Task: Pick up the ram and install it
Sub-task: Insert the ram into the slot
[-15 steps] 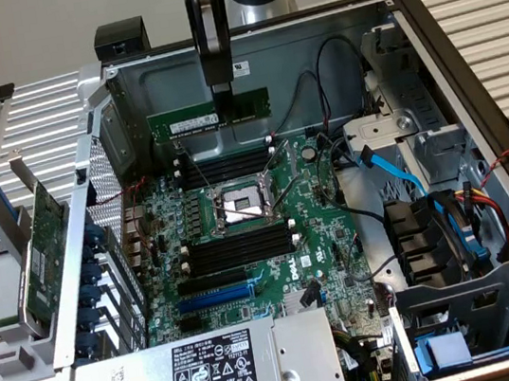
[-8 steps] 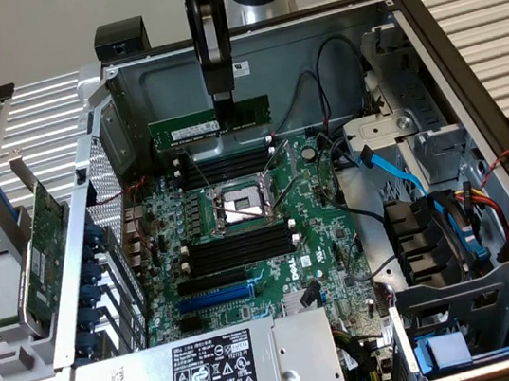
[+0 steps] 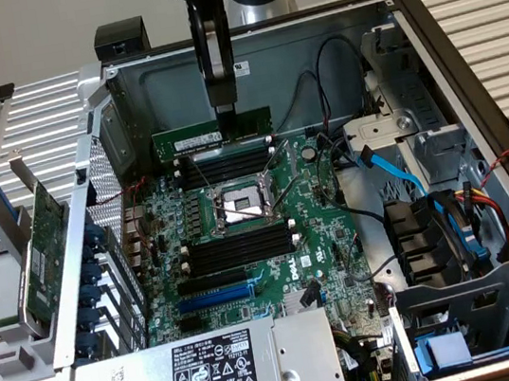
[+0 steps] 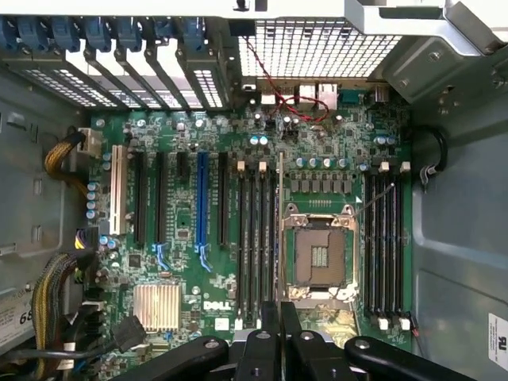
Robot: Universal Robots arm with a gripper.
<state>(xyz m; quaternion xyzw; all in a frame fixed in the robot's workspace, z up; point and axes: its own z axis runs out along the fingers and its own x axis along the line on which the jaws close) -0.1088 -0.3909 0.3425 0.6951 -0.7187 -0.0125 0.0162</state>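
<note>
The ram [image 3: 213, 135], a long thin green stick with a white label strip, hangs level above the motherboard [image 3: 324, 238] inside the open computer case. My gripper [image 3: 224, 116] is shut on its top edge near the middle. The stick hovers just over the far bank of black memory slots [image 3: 227, 168], apart from them. In the wrist view the ram [image 4: 279, 206] appears edge-on as a thin pale line running out from between my fingertips [image 4: 268, 317]. There it lies between one bank of black memory slots [image 4: 255, 238] and the CPU socket [image 4: 319, 258].
A second bank of black slots [image 3: 239, 246] lies on the near side of the CPU socket [image 3: 238, 208]. A green expansion card [image 3: 47, 243] leans outside the case at the exterior view's left. Blue cables [image 3: 395, 169] and drive bays [image 3: 464, 312] fill the exterior view's right. The power supply [image 3: 224, 368] sits in front.
</note>
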